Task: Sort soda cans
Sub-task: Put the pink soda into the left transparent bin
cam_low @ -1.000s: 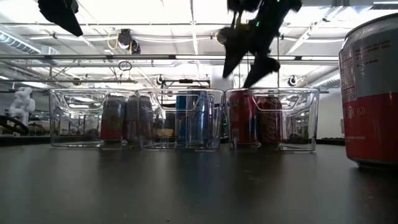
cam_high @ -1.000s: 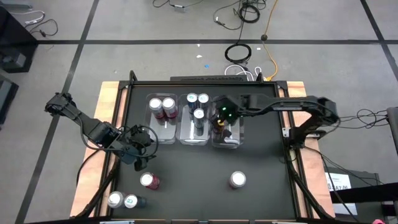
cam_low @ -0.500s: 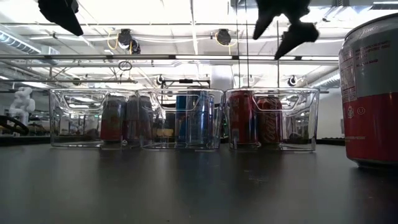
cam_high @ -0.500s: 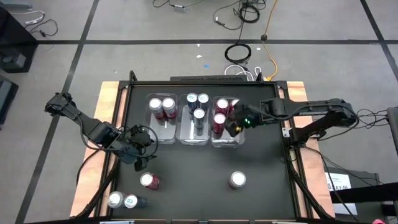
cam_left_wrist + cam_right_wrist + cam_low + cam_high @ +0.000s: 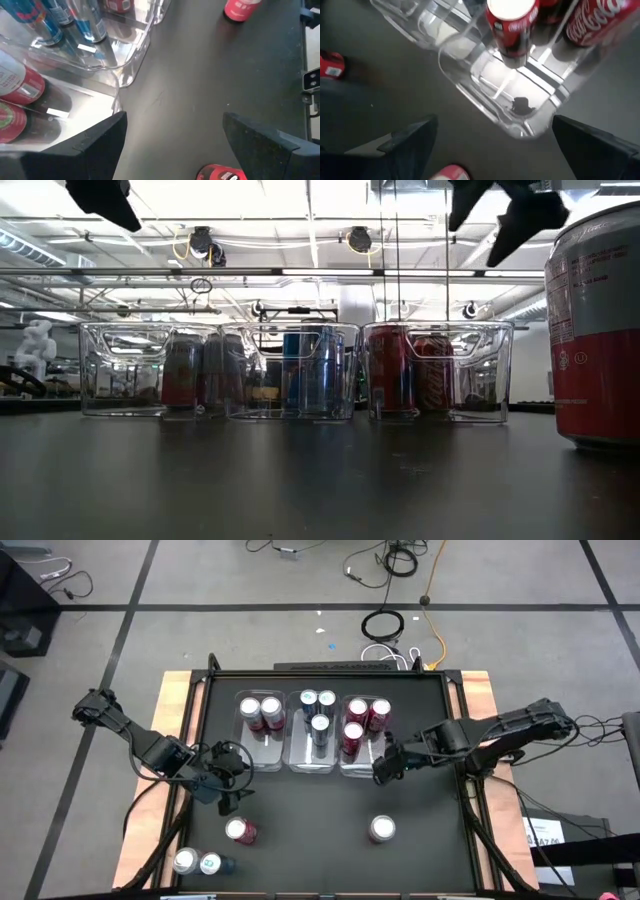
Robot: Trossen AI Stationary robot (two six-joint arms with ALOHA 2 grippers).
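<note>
Clear plastic bins (image 5: pixel 313 762), three in a row, stand at the far side of the matte black counter (image 5: pixel 310 815), its edges framed in pale wood. They hold round silver-topped soda cans (image 5: pixel 319 724): maroon left, blue middle, red right. Four more cans stand loose on the near counter, with bare room between. The right pincer (image 5: pixel 383 769) hangs spread and empty just beside the right bin's near corner. The left pincer (image 5: pixel 228 802) hovers spread and empty above a loose red can (image 5: pixel 240 831).
</note>
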